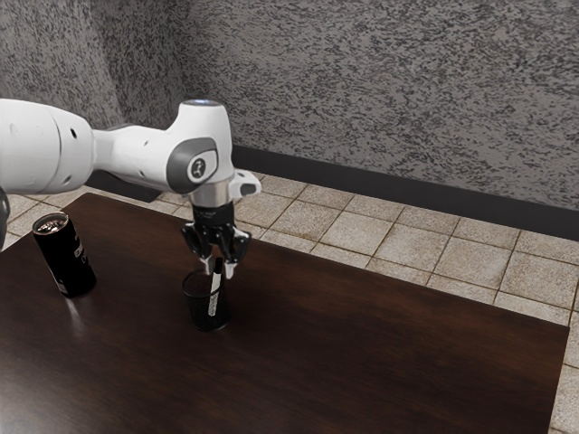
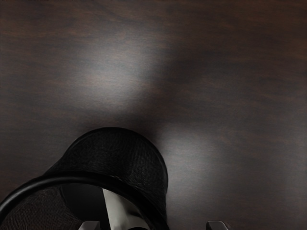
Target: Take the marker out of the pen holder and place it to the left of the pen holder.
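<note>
Marker (image 1: pixel 214 295) leans in the pen holder (image 1: pixel 195 307), dark end up. My tool (image 1: pixel 219 269) is at that end, fingers apart, nothing clamped. Probably light, stiff, slightly slick plastic; I should pinch the protruding end squarely, lift straight.

No words, brand or numbers legible. Pale lettering on the side of the dark can (image 1: pixel 63 262), too small to read; likewise small dark print along the white barrel of the marker (image 1: pixel 214 294). Arm joint (image 1: pixel 188 165) bears a round emblem, its mark unreadable.
</note>
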Controlling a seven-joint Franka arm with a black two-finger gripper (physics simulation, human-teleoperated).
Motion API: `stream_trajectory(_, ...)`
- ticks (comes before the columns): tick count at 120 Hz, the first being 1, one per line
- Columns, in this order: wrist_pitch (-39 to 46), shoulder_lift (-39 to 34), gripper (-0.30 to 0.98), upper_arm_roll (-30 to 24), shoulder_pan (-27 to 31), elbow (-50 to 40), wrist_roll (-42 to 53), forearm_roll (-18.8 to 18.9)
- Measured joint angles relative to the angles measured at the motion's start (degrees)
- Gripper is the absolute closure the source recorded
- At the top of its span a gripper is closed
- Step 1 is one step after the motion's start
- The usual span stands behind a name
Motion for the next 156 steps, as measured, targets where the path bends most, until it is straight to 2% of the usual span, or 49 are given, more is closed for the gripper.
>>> stream_trajectory(16, 0.09, -0.02, 0.65, 0.1, 0.08, 0.0, -0.61, 0.11)
stream_trajectory(33, 0.02, -0.25, 0.73, 0.44, 0.13, -0.12, -1.29, 0.5)
stream_trajectory(54, -1.84, -2.61, 0.75, 4.65, 0.14, -0.35, -1.78, 2.26)
stream_trajectory(79, -6.32, -16.1, 0.76, 6.4, -2.38, -0.97, -2.17, 6.02)
stream_trajectory(95, -7.83, -17.97, 0.76, 9.63, -2.6, -3.98, -2.36, 9.75)
stream_trajectory(113, 3.07, -17.37, 0.76, 10.39, 0.89, -14.44, -1.92, 11.84)
stream_trajectory(136, 24.2, -15.55, 0.76, 12.27, 3.75, -21.02, 0.15, 13.05)
stream_trajectory(148, 33.24, -14.19, 0.76, 12.35, 2.57, -22.7, 1.17, 13.25)
stream_trajectory(156, 37.36, -13.85, 0.62, 12.16, 0.65, -23.34, 2.32, 12.69)
